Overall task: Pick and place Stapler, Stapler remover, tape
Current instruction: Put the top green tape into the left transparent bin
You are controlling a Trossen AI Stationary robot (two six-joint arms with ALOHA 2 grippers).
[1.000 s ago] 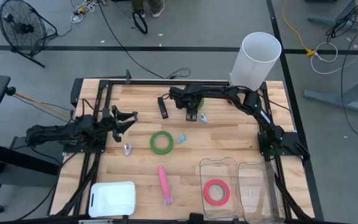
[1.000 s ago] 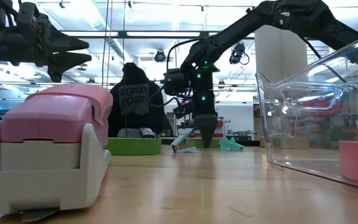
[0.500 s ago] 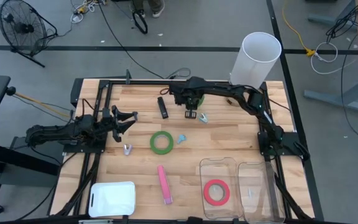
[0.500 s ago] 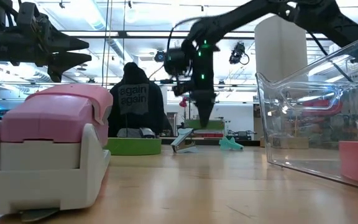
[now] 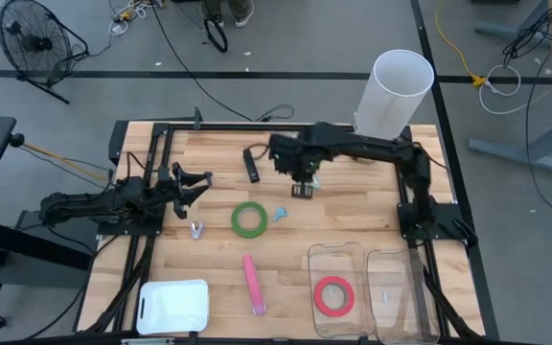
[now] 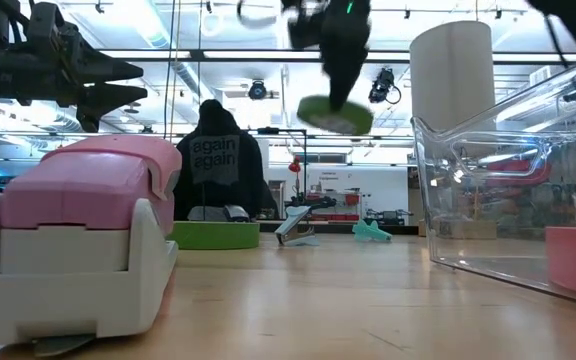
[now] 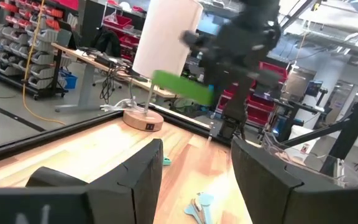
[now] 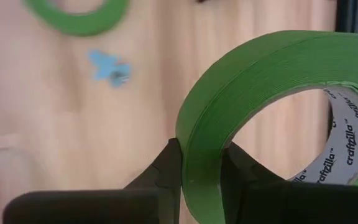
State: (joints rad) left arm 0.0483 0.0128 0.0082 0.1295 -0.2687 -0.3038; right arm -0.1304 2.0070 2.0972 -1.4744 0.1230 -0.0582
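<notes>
My right gripper [image 5: 303,180] is over the far middle of the table, shut on a green tape roll [image 8: 260,87], which is lifted high above the wood in the low view [image 6: 336,114]. The roll also shows in the left wrist view [image 7: 182,86]. A second green roll [image 5: 249,218] lies flat at mid-table. A red-pink roll [image 5: 333,295] lies flat in a clear bin [image 5: 348,251]. A pink stapler [image 5: 253,283] lies near the front and a black stapler [image 5: 251,165] near the back. My left gripper [image 5: 199,182] waits open at the table's left side. My right gripper pinches the green roll's ring wall [image 8: 201,155] between its two fingers, one finger [image 8: 238,168] in the open centre and one [image 8: 166,168] outside. The fingers come from above, pointing down. The roll hangs below them, slightly tilted and clear of the table.
A blue staple remover [image 5: 281,214] lies right of the flat green roll, and a small silvery one [image 5: 195,229] left of it. A white lid [image 5: 172,307] sits at the near left. A tall white cylinder [image 5: 394,91] stands at the far right. A second clear bin [image 5: 401,292] adjoins the first.
My right gripper has risen from the tabletop at the far middle and carried the green tape roll up with it, drifting slightly toward the near edge. The roll has gone from lying on the wood to hanging well clear of it.
</notes>
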